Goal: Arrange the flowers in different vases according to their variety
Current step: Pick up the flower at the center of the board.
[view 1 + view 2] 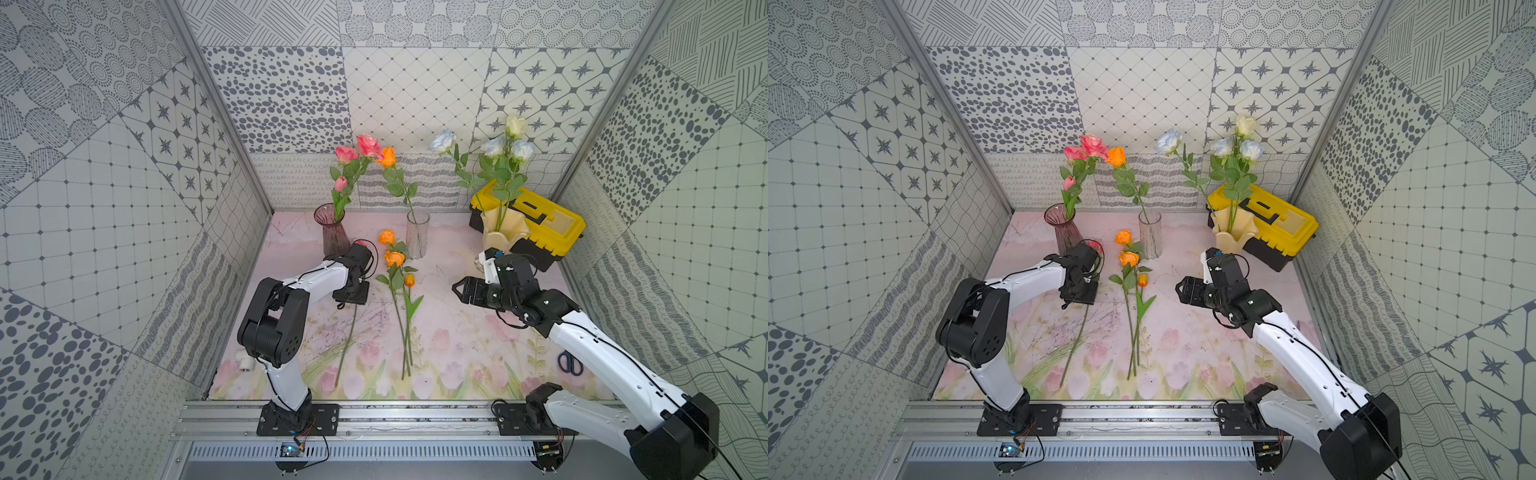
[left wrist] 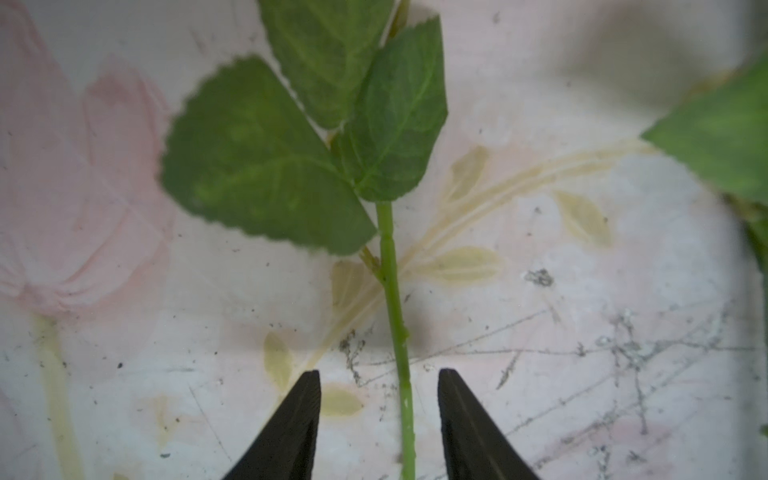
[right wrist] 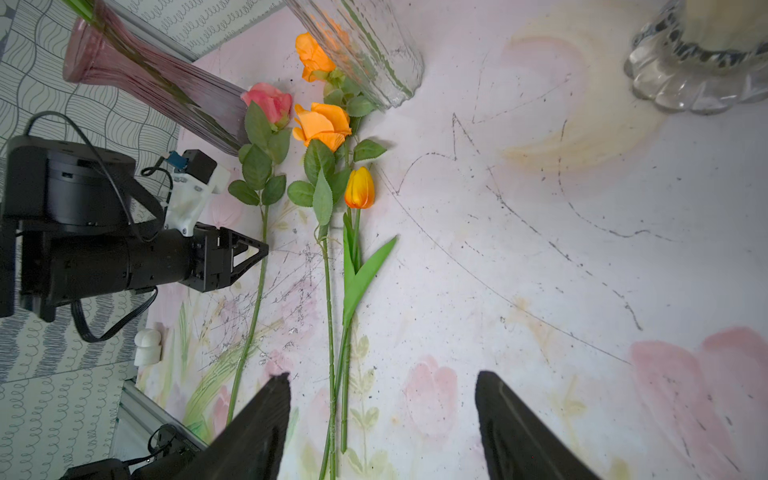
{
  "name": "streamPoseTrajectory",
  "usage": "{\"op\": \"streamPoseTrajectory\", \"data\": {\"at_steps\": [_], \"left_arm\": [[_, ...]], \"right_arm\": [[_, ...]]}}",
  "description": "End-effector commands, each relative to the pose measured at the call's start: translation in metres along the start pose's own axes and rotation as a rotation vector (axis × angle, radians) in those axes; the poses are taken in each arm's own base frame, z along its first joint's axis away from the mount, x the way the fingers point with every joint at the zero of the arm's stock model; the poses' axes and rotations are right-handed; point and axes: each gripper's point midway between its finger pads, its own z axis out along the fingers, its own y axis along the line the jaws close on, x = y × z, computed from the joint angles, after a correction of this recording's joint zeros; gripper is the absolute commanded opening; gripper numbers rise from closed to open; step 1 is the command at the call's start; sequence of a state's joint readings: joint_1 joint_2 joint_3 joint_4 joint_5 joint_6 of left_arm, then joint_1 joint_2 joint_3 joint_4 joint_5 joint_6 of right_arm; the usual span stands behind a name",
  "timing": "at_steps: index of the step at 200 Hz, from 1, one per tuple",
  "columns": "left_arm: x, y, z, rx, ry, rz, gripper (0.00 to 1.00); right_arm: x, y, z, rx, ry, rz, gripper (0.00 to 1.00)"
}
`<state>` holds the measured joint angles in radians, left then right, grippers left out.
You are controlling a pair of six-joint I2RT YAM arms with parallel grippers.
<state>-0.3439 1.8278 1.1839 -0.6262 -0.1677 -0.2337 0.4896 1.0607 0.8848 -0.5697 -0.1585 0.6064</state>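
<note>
L gripper (image 2: 379, 372) straddles the pink rose stem (image 2: 392, 299), jaws part-open, not touching. Stem points at purple vase (image 1: 332, 232); R gripper (image 3: 383, 374) wide, empty.

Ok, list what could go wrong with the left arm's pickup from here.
The left gripper straddles the thin stem of the pink rose without touching it; closing could roll it aside. The rose's head lies beside the purple vase, so lifting might knock it. Its leaves lie close to the orange roses and could drag them.
</note>
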Motion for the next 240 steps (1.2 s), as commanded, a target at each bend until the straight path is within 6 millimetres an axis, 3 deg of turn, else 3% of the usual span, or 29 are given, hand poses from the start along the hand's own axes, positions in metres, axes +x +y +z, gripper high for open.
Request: {"op": "streamPoseTrajectory", "data": {"at_steps": [1,38,78,121,154,183,225,240], "left_arm": [[-0.005,0.007,0.008,-0.062,0.021,0.013,0.47],[-0.009,0.001,0.02,-0.048,0.047,0.008,0.4],[-0.005,0.002,0.026,-0.057,0.076,0.006,0.0],[-0.008,0.004,0.003,-0.045,0.027,0.0,0.0],[-0.015,0.006,-0.033,-0.016,-0.066,-0.045,0.0],[-0.031,-0.007,-0.077,0.11,-0.257,-0.019,0.0],[-0.052,-0.01,-0.161,0.201,-0.55,0.052,0.0],[-0.067,-0.011,-0.2,0.225,-0.679,0.084,0.0]], "right_arm": [[-0.003,0.008,-0.004,-0.044,-0.029,0.008,0.75],[-0.002,0.005,-0.005,-0.036,-0.034,0.009,0.75],[-0.002,0.003,-0.004,-0.027,-0.036,0.01,0.74],[0.001,0.001,0.001,-0.028,-0.026,0.019,0.74],[0.0,0.003,0.003,-0.038,-0.03,0.026,0.74],[-0.001,0.005,0.003,-0.044,-0.03,0.025,0.74],[-0.001,0.005,0.004,-0.045,-0.033,0.028,0.74],[-0.001,0.005,0.004,-0.048,-0.032,0.031,0.74]]}}
